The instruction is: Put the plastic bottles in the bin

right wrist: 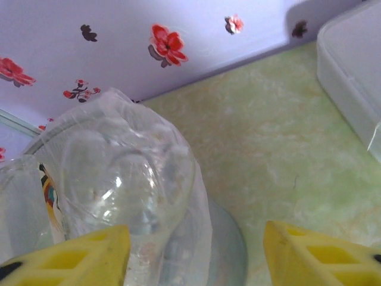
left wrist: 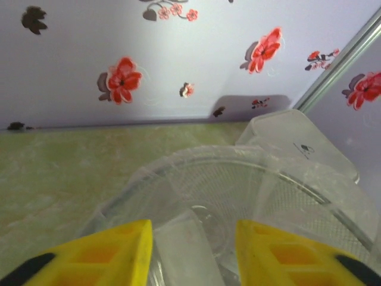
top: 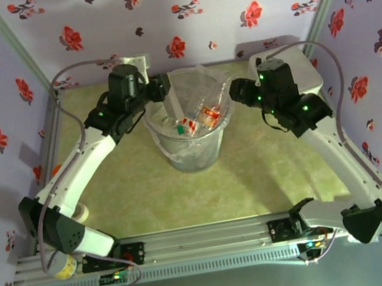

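Observation:
The bin [top: 193,158], round and translucent with a clear bag, stands mid-table with several plastic bottles [top: 205,116] lying inside. My left gripper [top: 166,89] sits at its far-left rim. In the left wrist view the yellow fingers [left wrist: 119,250] flank a translucent fold of the bin's bag liner [left wrist: 181,256], and the bin's rim [left wrist: 238,156] curves ahead. My right gripper [top: 232,93] hangs at the right rim. Its jaws [right wrist: 196,229] stand apart. A clear bottle [right wrist: 125,173] shows base-on against the left finger, far from the other.
A white rounded lidded box [top: 301,62] sits at the back right behind the right arm, also close in the wrist views [left wrist: 297,140] [right wrist: 351,71]. A yellow-labelled jar [top: 63,266] stands by the left arm's base. Flowered walls enclose the green table [top: 275,173].

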### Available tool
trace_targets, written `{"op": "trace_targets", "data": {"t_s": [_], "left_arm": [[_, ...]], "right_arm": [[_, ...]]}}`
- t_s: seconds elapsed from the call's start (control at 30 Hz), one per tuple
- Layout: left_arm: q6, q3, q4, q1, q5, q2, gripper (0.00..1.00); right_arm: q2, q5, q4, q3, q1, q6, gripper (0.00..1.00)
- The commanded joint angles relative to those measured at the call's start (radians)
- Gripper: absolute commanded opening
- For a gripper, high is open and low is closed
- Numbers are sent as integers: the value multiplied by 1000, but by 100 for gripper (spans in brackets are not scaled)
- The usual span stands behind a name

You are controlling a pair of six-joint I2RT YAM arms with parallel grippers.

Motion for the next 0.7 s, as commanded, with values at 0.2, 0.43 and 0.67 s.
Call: {"op": "trace_targets", "data": {"t_s": [0.2, 0.43, 0.67], "left_arm": [[17, 17, -52, -41, 16, 70, 36], [-15, 26, -19, -54, 96, 117, 36], [-29, 10, 17, -53, 132, 90, 38]], "right_arm": [[168, -57, 34, 182, -10, -86, 46], [284, -222, 59, 224, -8, -57, 46], [263, -306, 100, 169, 14, -21, 46]]}}
